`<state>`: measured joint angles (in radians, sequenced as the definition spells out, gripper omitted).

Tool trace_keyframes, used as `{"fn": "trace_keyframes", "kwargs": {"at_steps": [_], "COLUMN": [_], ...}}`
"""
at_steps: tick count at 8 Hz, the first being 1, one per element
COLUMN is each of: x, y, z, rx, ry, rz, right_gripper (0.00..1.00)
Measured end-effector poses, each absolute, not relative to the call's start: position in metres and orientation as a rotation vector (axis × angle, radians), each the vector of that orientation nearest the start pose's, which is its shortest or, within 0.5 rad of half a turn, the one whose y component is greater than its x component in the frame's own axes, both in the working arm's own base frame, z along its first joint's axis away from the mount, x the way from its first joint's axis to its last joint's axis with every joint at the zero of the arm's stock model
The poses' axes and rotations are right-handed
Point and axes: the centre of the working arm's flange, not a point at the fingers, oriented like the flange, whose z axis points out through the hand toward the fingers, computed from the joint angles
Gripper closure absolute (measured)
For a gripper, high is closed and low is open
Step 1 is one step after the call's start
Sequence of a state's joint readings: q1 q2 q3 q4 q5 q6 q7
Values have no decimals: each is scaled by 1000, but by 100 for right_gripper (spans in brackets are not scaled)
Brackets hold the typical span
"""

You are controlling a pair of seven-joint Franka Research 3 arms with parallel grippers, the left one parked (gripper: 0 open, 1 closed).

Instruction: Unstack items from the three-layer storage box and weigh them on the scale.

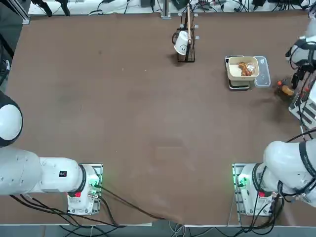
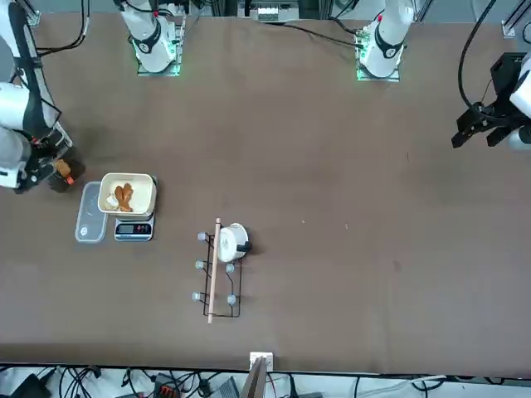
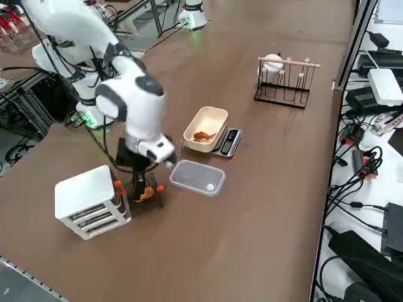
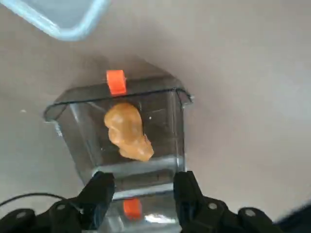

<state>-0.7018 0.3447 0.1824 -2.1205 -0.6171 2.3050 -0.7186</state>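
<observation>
Hovering with right gripper (image 4: 141,191) jaws apart over clear plastic drawer tray (image 4: 124,141) holding golden-brown bread piece (image 4: 127,131), beside white three-layer storage box (image 3: 88,201) near counter's right edge. Next: grasp piece, carry to cream square bowl (image 3: 204,129) on scale (image 3: 228,142).

Even overhead light, soft shadows

I count one white slatted storage box (image 3: 88,200), one clear plastic drawer (image 4: 127,141) holding one tan bread piece (image 4: 127,130) — one cream square bowl (image 3: 206,129), one flat scale (image 3: 228,142), one translucent lid (image 3: 197,177).
</observation>
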Motion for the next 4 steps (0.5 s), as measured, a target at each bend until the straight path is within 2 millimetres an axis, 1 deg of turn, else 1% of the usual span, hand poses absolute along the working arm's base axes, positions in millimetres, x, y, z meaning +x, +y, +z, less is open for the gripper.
{"fn": "trace_keyframes", "kwargs": {"at_steps": [1, 2, 4], "x": [474, 473, 479], "y": [-290, -287, -279], "z": [227, 224, 224], "rx": [-3132, -3125, -3120], "ry": [-1047, -1056, -1082], "rz": [509, 506, 490], "right_gripper": [23, 23, 24]}}
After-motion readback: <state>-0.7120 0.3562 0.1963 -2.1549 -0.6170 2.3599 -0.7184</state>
